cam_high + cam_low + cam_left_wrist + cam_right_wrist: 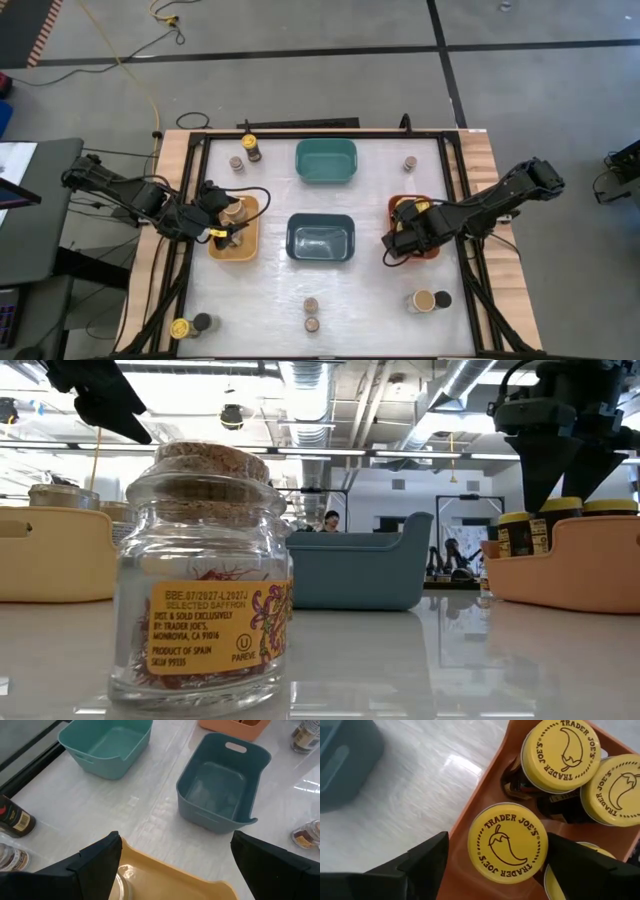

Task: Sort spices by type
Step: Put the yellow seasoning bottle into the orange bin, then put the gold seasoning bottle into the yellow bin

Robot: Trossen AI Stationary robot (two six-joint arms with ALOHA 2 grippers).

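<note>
Right gripper over orange bin, fingers spread either side of yellow-lidded jar, not pinching it; jar stands upright in bin among other yellow-lidded jars. Left gripper released, wide open above yellow bin, holding nothing. Teal bin and dark-blue bin sit mid-table. Cork-topped saffron jar stands beside another small jar on table near front edge.
</note>
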